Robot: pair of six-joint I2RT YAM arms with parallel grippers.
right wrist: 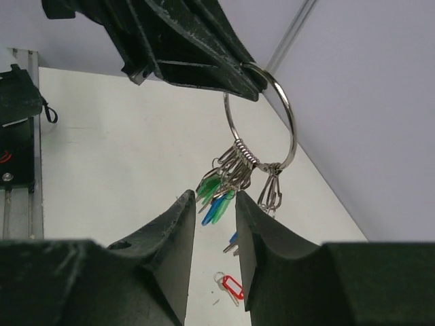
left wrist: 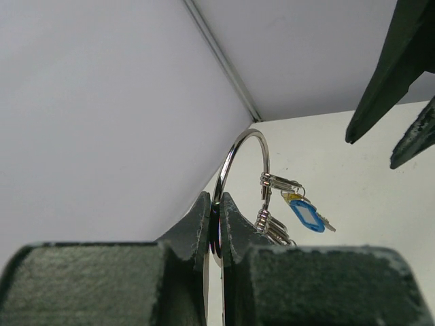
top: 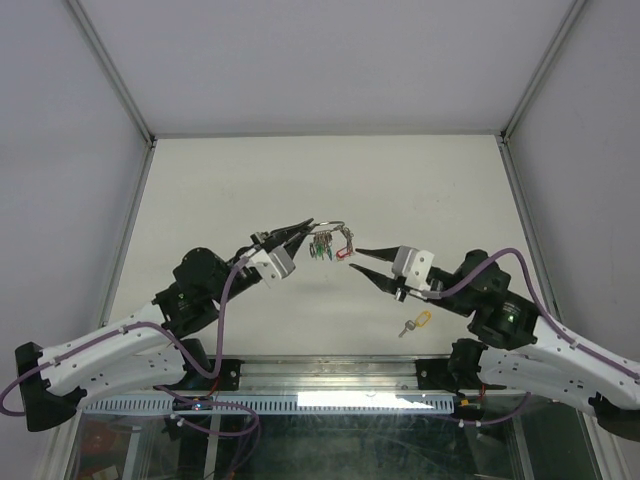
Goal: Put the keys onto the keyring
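Holds the keyring [left wrist: 251, 132] aloft in the clamped left gripper [top: 307, 224], keys [top: 322, 248] dangling; levels the narrowly parted, empty right gripper [top: 355, 259] toward them.

Part of keyring (behind jaws) unseen

The keyring [right wrist: 293, 132] is made of thin, polished, shiny metal, the keys [right wrist: 216, 193] are headed with smooth, glossy coloured plastic, the fingers [right wrist: 166, 258] of the right gripper [right wrist: 213, 197] are finished dark, matt and slightly grainy, and the table [top: 250, 180] is surfaced in matt white.
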